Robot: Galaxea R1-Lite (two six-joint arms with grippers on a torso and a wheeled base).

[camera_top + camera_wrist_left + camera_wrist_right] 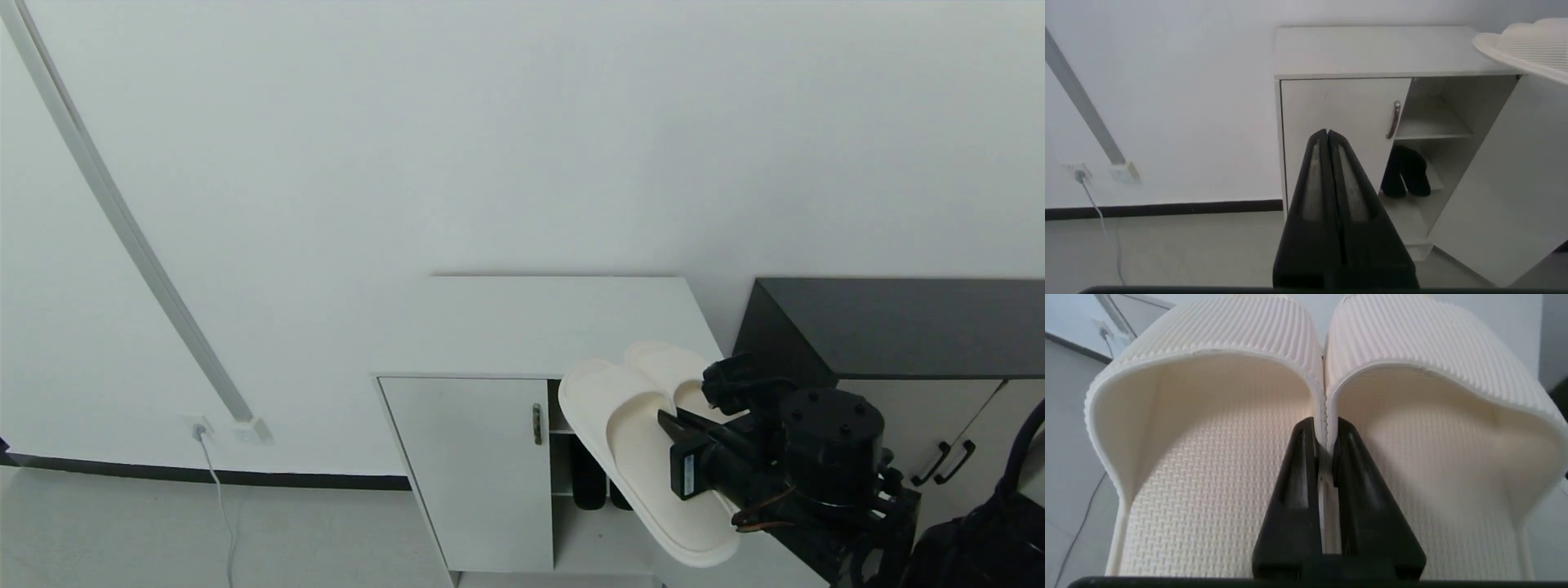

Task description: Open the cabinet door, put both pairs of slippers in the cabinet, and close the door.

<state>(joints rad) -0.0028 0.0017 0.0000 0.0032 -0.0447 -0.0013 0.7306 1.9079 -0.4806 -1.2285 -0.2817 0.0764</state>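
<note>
The left gripper's (1327, 135) two black fingers are pressed together, holding nothing. Straight ahead of their tips stands a low white wooden cabinet (1372, 49), its closed door leaf (1339, 106) carrying a slim metal handle (1395, 119). Beside that handle the other compartment stands open, with a pair of dark slippers (1407, 171) below its shelf. A cream ribbed slipper sole (1531, 45) hangs farther off to that side, above the open white door panel (1503, 188).

light: bright, even, diffuse | shadows: soft; cabinet (555, 327) interior dimmer than its top | distortion: head view bows trunking (122, 220) on wall (490, 122), left edge
</note>
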